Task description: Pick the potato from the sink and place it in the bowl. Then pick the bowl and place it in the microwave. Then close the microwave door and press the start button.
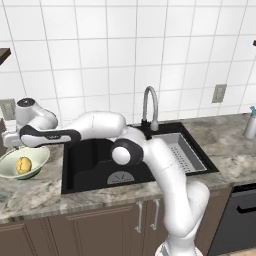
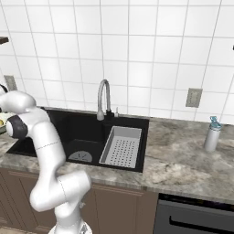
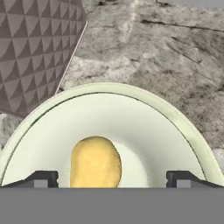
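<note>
Hand view: the potato (image 3: pixel 95 162) is seen lying inside the bowl (image 3: pixel 144 131), near the bottom of the picture, between the two dark fingertips (image 3: pixel 41 178) of the gripper (image 3: pixel 112 179). The jaws are spread wide, well clear of the potato on either side, and nothing is held. The bowl rests on the mottled stone tabletop (image 3: pixel 166 48), with a dark patterned object (image 3: pixel 35 48) just beside its rim.

In the left base view the bowl (image 1: pixel 35 162) is seen on the tabletop (image 1: pixel 30 197) left of the black sink (image 1: pixel 90 165), with the potato (image 1: pixel 23 165) in it and the arm's hand above it.

The placing step is judged done; the bowl is to be picked next. For a sound grasp the thin rim should be taken, not the potato: the gripper is best shifted sideways until one finger is inside the wall and one outside, then lowered and closed firmly. The bowl should be lifted level so that the potato is not rolled out, and the patterned object should be avoided.
</note>
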Available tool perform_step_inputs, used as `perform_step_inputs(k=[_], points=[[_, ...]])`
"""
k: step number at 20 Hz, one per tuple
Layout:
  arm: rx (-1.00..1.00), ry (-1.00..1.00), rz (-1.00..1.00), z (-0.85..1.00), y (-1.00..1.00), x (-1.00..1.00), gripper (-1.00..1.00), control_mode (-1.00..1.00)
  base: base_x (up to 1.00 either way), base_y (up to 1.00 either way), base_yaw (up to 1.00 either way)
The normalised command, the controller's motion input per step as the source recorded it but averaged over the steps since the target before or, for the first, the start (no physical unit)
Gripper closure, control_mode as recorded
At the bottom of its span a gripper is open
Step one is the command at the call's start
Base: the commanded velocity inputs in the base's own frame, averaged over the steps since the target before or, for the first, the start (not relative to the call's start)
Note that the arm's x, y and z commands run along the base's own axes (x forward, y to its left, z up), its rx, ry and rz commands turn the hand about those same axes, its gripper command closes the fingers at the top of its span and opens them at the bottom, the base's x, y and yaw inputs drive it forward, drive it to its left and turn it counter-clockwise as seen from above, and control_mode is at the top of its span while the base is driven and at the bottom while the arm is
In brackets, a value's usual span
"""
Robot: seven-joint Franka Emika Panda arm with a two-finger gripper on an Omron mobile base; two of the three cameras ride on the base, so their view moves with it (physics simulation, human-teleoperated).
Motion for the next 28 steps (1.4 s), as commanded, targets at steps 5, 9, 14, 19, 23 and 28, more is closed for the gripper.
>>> perform_step_inputs(k=[5, 9, 14, 19, 23, 28], points=[[0.21, 0.1, -0.11, 0.12, -0.95, -0.64, -1.0, -1.0, 0.0, 0.0, 0.0], [0.18, 0.16, -0.11, -0.21, -0.89, -0.58, -1.0, -1.0, 0.0, 0.0, 0.0], [0.14, 0.15, -0.08, -0.48, -0.48, -0.49, -1.0, -1.0, 0.0, 0.0, 0.0], [0.13, 0.07, -0.04, -0.24, -0.09, -0.08, -1.0, -1.0, 0.0, 0.0, 0.0], [0.07, 0.0, 0.0, 0.0, 0.33, 0.46, -1.0, -1.0, 0.0, 0.0, 0.0], [0.04, 0.0, 0.0, 0.0, 0.24, 0.45, -1.0, -1.0, 0.0, 0.0, 0.0]])
